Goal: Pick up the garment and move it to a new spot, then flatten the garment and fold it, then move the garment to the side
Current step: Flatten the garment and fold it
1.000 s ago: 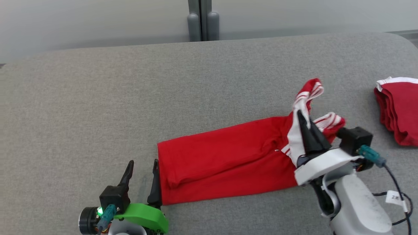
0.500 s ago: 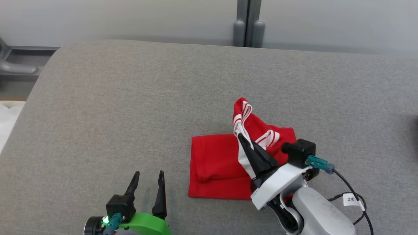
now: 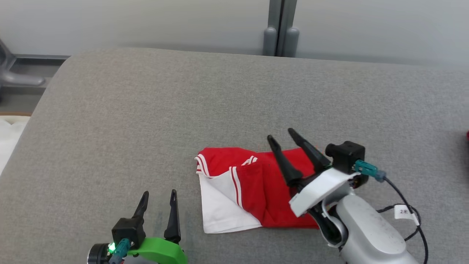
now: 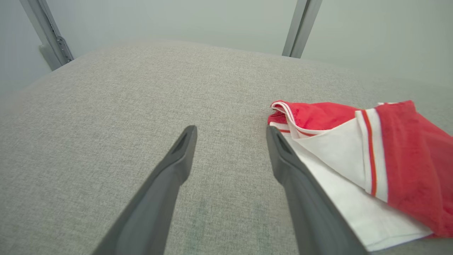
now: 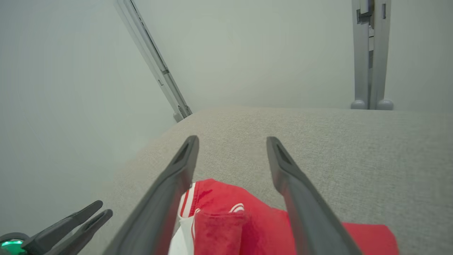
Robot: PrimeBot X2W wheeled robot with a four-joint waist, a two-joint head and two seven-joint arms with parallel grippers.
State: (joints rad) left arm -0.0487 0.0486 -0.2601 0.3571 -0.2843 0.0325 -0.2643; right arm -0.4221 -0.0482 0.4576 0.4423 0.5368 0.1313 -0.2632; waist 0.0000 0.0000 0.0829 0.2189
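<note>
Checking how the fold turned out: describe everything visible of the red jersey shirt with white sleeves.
The red jersey shirt with white sleeves lies folded into a compact, slightly rumpled bundle of soft cloth on the grey fabric-covered surface. A white sleeve panel edged with red-and-white stripes covers its near-left corner; a striped cuff shows at the far-left. The open right gripper reaches over its right part, gripping nothing; contact is unclear. The open left gripper stands apart.

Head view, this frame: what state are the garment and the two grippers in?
garment: folded over, lying on the grey surface, gripped by nothing.
left gripper: open, empty, beside the garment's left edge, apart from it.
right gripper: open, empty, fingers over the garment's right part.
</note>
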